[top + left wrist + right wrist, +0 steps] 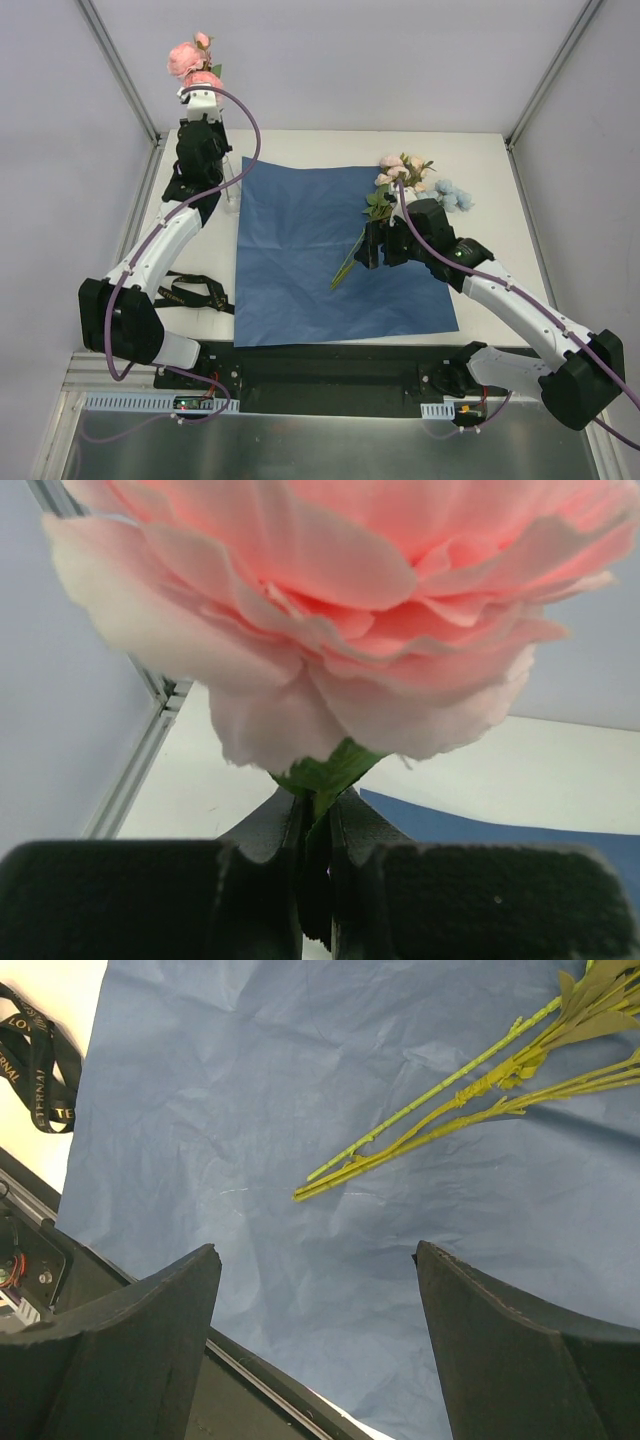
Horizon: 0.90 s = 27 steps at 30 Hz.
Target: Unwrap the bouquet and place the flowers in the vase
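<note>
Pink rose [330, 610] pinched at stem by left gripper [318, 850], held high far left, likely for vase [233, 198]. Right gripper [315, 1250] spread wide above flower stems [450, 1110].

white table [485, 160], grey metal frame posts [122, 75]

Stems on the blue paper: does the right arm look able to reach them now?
Likely yes. The right gripper hangs open and empty over the blue paper, the stems lie loose just ahead of its fingers, and nothing sits between.
</note>
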Available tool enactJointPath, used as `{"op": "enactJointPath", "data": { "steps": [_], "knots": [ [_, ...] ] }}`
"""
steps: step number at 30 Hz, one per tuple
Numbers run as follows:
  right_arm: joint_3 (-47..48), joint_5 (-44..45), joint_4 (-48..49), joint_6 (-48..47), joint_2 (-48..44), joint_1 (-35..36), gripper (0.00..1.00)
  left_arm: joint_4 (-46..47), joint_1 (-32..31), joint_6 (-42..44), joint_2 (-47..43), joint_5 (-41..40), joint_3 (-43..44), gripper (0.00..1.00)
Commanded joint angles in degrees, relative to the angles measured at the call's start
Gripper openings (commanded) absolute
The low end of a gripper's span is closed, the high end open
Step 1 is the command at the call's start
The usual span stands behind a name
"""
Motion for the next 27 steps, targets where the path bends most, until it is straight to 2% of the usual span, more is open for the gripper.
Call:
{"op": "enactJointPath", "data": {
  "steps": [1, 4, 5, 10, 11, 15, 18, 20, 21, 22, 24, 27],
  "knots": [
    [-0.4, -1.0, 2.8, 1.0, -0.1, -0.2, 0.82, 5.7, 0.4, -2.8, -1.9, -3.1, -1.4, 0.08],
    [-0.5, -1.1, 2.8, 1.1, -0.3, -0.2, 0.82, 5.5, 0.4, -3.1, -1.4, -3.5, -1.5, 0.14],
    [-0.6, -1.0, 2.8, 1.1, -0.4, -0.2, 0.82, 5.4, 0.5, -3.1, -1.4, -3.7, -1.5, 0.27],
    [-1.2, -0.6, 2.7, 1.2, -1.1, -0.3, 0.82, 4.7, 0.4, -3.0, -1.0, -4.6, -0.9, 0.54],
    [-1.3, -0.6, 2.7, 1.4, -1.1, -0.2, 0.82, 4.1, 0.4, -3.1, -1.1, -4.8, -0.6, 0.65],
    [-1.3, -0.2, 2.2, 1.4, -1.5, -0.2, 0.82, 1.7, 0.4, -5.8, -2.7, -3.6, 0.3, 0.82],
    [-1.0, 0.2, 1.9, 1.6, -1.5, -0.3, 0.82, -2.9, 0.4, -7.5, -4.9, -3.4, 2.0, 0.92],
    [-0.8, 0.9, 1.6, 2.2, -1.4, -0.2, 0.82, -6.9, 0.4, -11.6, -6.3, -3.8, 3.1, 0.95],
    [-0.7, 3.1, 0.8, 2.8, -1.2, -0.2, 0.82, -11.2, 0.4, -13.7, -8.1, -4.5, 3.3, 0.97],
    [-0.7, 5.0, 0.2, 3.5, -0.9, -0.2, 0.83, -13.7, 0.4, -20.1, -9.2, -4.9, 3.2, 0.99],
    [-0.3, 11.3, -2.3, 7.0, 0.0, -1.1, 0.83, -16.4, 0.4, -24.6, -13.7, -1.9, 0.1, 0.99],
    [-0.4, 15.5, -5.3, 12.5, 1.5, -3.9, 0.82, -16.5, 0.4, -28.8, -20.4, 1.9, -5.4, 0.99]
  ]
}}
